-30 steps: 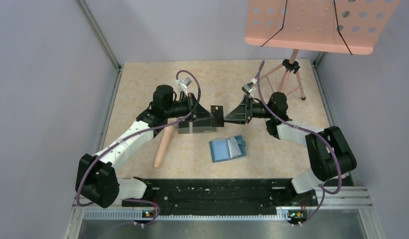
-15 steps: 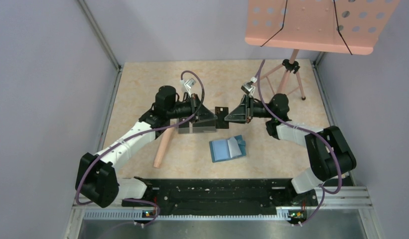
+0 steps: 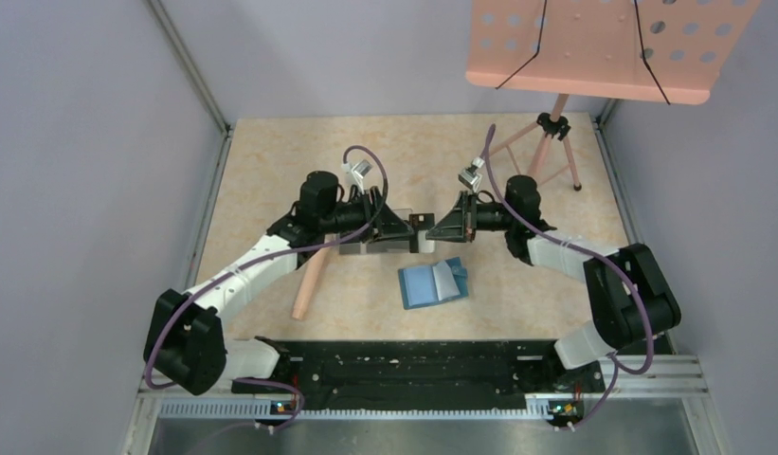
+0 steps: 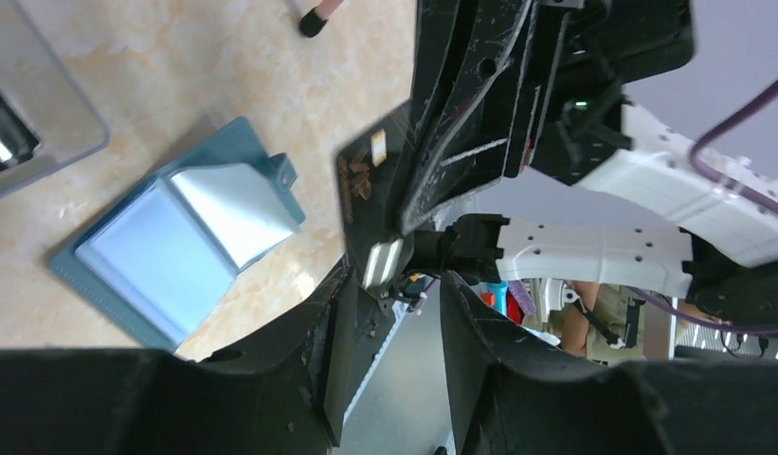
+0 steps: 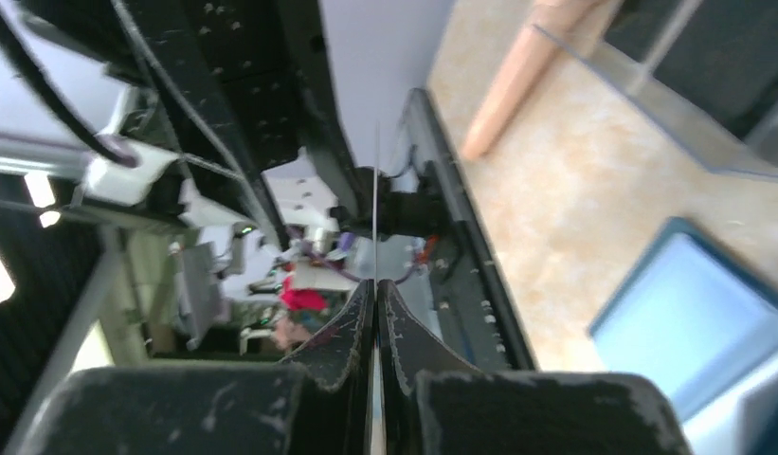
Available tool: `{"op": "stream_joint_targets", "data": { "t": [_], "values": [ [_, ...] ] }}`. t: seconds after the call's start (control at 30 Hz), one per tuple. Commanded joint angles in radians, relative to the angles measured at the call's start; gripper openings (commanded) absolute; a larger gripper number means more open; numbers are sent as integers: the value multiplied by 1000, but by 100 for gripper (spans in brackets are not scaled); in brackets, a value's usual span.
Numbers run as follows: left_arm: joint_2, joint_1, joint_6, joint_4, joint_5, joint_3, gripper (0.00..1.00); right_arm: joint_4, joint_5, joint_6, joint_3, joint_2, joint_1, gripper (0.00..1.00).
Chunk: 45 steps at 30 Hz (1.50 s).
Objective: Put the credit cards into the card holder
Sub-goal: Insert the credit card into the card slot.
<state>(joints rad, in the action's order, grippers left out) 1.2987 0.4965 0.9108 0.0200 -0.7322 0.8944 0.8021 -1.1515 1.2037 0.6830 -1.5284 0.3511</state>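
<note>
Table (image 3: pixel 271 171) carries the card holder (image 3: pixel 432 282), which lies open and flat. Just behind it and higher up, the two arms meet nose to nose. Right gripper (image 5: pixel 376 294) is clamped on a credit card (image 5: pixel 376 190), seen edge-on. Left gripper (image 4: pixel 396 280) faces it with jaws parted, gripping nothing. The card looks thin, stiff, light and slick. It is best pinched squarely at one short edge, leaving the far end free for the pocket.

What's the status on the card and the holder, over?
Right end effector shut on credit card. Left end effector open. Card holder lies open, unobstructed.
</note>
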Motion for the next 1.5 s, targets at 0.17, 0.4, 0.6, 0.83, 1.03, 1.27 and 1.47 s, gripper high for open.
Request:
{"op": "stream_joint_targets", "data": {
  "t": [0.17,0.4,0.6,0.83,1.03,1.27,1.47],
  "values": [
    [33,4,24,-124,112,-90,42,-871,198,-645,100,60,2,0],
    [98,5,79,-115,116,-173,37,-940,303,-690,39,63,-1,0],
    [195,18,62,-152,109,-174,32,-950,353,-699,-8,54,-4,0],
    [281,45,29,-194,145,-154,26,-946,399,-728,-28,40,-9,0],
    [341,68,11,-220,167,-125,24,-881,391,-708,-64,30,-23,0],
    [396,79,-15,-272,185,-81,17,-811,364,-673,-81,3,-23,0],
    [408,89,-27,-301,202,-63,8,-770,343,-648,-85,2,-23,0]
  ]
}}
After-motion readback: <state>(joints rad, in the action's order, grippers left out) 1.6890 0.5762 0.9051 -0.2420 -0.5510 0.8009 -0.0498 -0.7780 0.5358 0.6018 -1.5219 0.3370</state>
